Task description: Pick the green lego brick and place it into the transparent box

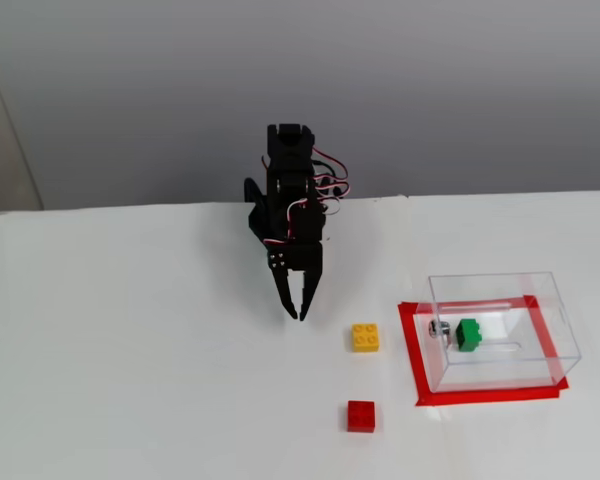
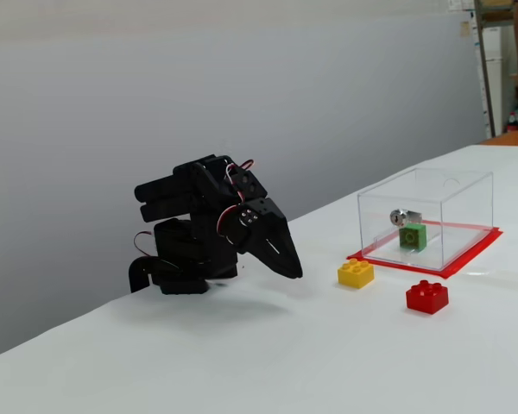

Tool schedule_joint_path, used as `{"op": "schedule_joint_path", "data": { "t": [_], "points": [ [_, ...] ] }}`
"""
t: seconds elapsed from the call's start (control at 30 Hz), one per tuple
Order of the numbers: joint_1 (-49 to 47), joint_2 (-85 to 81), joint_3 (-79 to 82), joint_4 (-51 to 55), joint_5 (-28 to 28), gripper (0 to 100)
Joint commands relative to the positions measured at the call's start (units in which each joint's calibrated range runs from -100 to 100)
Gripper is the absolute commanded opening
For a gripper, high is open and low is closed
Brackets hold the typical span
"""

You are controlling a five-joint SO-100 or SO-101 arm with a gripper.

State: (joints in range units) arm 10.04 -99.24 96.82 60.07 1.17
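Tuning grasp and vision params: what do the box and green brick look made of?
The clear rectangular box looks like thin rigid plastic, glossy: the red tape shows through its walls. The small green studded brick inside it looks like hard moulded plastic, smooth and opaque, with a uniform bright colour.
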Motion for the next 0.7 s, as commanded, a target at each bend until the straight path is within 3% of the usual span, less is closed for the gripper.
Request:
{"op": "schedule_joint_path", "data": {
  "t": [0.0, 0.17, 0.67],
  "points": [
    [-0.39, -0.51, -2.52, 7.21, -0.29, 1],
    [-0.39, -0.51, -4.15, 13.04, -0.23, 1],
    [-2.83, -0.51, -4.42, 14.61, -0.23, 1]
  ]
}}
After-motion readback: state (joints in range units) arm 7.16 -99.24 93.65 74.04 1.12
